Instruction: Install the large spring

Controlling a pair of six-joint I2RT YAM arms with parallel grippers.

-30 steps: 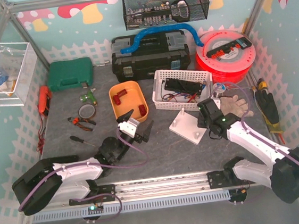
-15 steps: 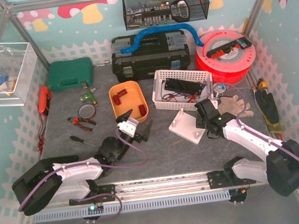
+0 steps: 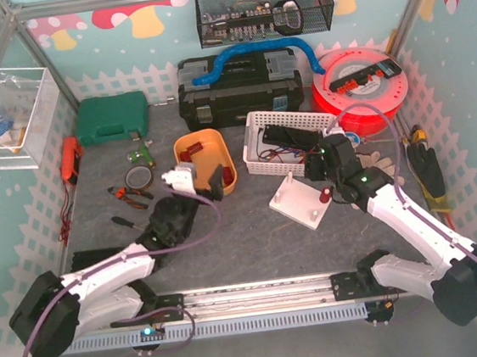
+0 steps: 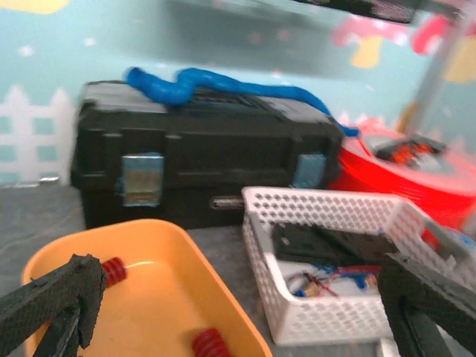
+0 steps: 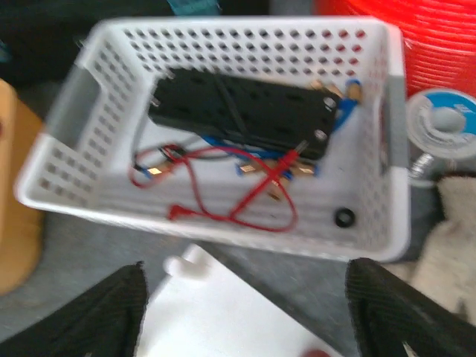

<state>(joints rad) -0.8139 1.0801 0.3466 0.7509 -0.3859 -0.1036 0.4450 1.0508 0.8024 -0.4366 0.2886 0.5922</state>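
- Toward the middle of the table (image 3: 261,227), an orange tray (image 3: 208,152) sits left of a white basket (image 3: 254,147); the two are near each other but apart.
- Red springs (image 3: 187,157) lie in the far left corner and near right part of the tray. The left wrist view shows one by the tray's far wall (image 4: 113,270) and a second nearer the camera. I cannot tell which one is the large one.
- Left gripper (image 3: 196,181) hovers over the tray's near edge. Fingers (image 4: 63,301) are spread wide with nothing between them and are not touching a spring.
- White block (image 3: 296,202) lies flat just on the near side of the basket, toward the right half of the table.
- A small red piece (image 3: 324,195) rests on the block's right part. It is a spring.
- Right gripper (image 3: 318,163) hangs over the gap between block and basket. Fingers (image 5: 97,316) are spread apart and hold nothing.
- The right wrist view shows the basket holding a black holder (image 5: 238,115) and loose red wires (image 5: 245,193), with the block's edge below.
- Along the far edge stand a green case (image 3: 112,117) at left, a black toolbox (image 3: 238,93) with a blue hose (image 3: 243,57) on its lid at centre, and a red spool (image 3: 361,89) in the far right corner.
- A glove (image 3: 378,168) lies by the right edge.
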